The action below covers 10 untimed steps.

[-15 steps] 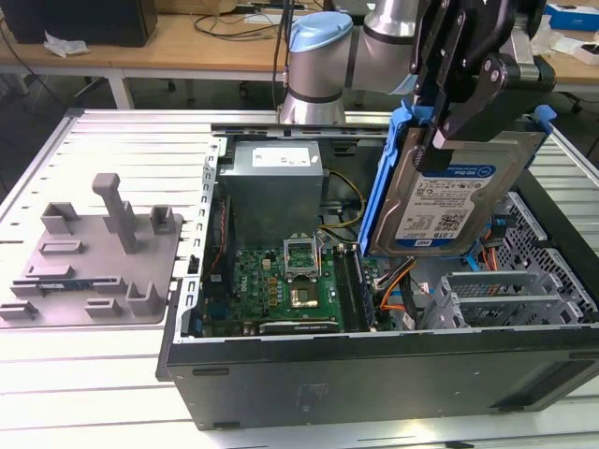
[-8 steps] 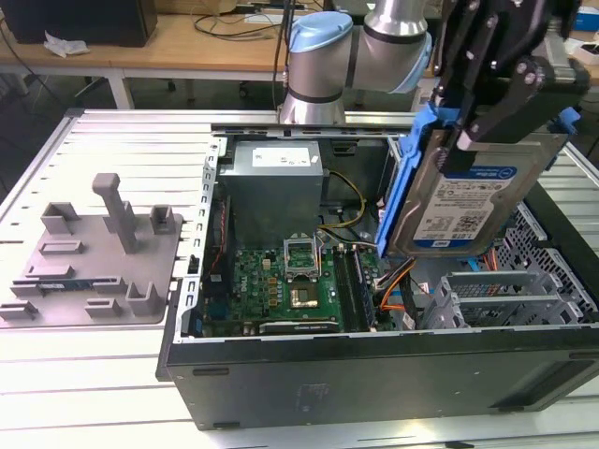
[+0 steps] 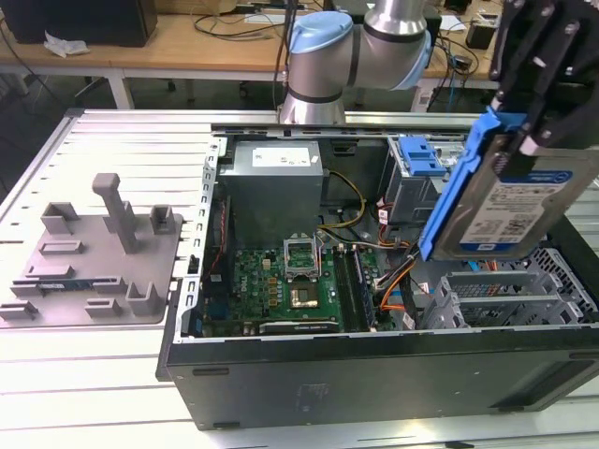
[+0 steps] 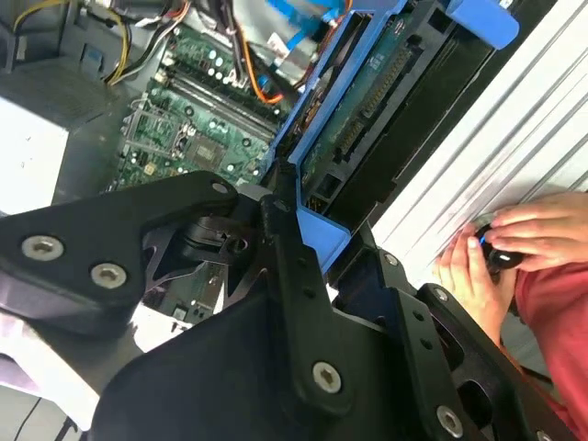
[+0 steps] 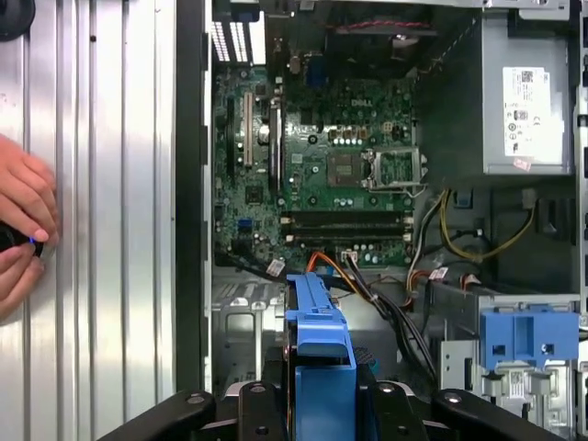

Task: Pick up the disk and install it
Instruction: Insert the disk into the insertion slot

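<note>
The disk (image 3: 510, 210), a silver hard drive with a white-and-blue label in a bright blue carrier, hangs tilted in the air over the open computer case (image 3: 374, 360), at the exterior view's right. My black gripper (image 3: 517, 140) is shut on its upper edge. Both wrist views show the blue carrier (image 4: 367, 83) (image 5: 320, 340) clamped between my fingers (image 4: 285, 248), above the case interior. The grey metal drive cage (image 3: 412, 192) with its blue latch piece (image 3: 418, 154) (image 5: 528, 335) stands inside the case, just beyond the held disk.
A green motherboard (image 3: 281, 285) and a grey power supply (image 3: 276, 182) lie in the case, with loose cables (image 3: 351, 210) between. A grey fixture plate (image 3: 94, 248) sits on the table at the exterior view's left. A person's hands (image 4: 514, 239) (image 5: 23, 220) rest on the slatted table beside the case.
</note>
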Each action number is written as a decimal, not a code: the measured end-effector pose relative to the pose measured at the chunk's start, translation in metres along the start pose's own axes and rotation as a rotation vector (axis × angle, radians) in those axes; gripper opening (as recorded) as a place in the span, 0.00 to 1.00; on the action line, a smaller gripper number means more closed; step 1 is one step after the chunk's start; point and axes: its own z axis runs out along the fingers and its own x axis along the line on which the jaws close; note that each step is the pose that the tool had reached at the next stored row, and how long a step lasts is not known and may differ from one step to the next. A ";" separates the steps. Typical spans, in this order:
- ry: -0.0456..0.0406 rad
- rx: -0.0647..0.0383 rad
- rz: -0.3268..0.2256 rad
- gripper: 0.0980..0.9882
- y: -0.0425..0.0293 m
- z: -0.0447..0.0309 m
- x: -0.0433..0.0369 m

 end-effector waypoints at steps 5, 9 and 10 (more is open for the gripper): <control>-0.0001 0.000 0.000 0.30 -0.0208 -0.0003 0.0050; -0.0001 0.000 0.000 0.30 -0.0292 0.0003 0.0062; -0.0001 0.000 0.000 0.30 -0.0293 0.0003 0.0062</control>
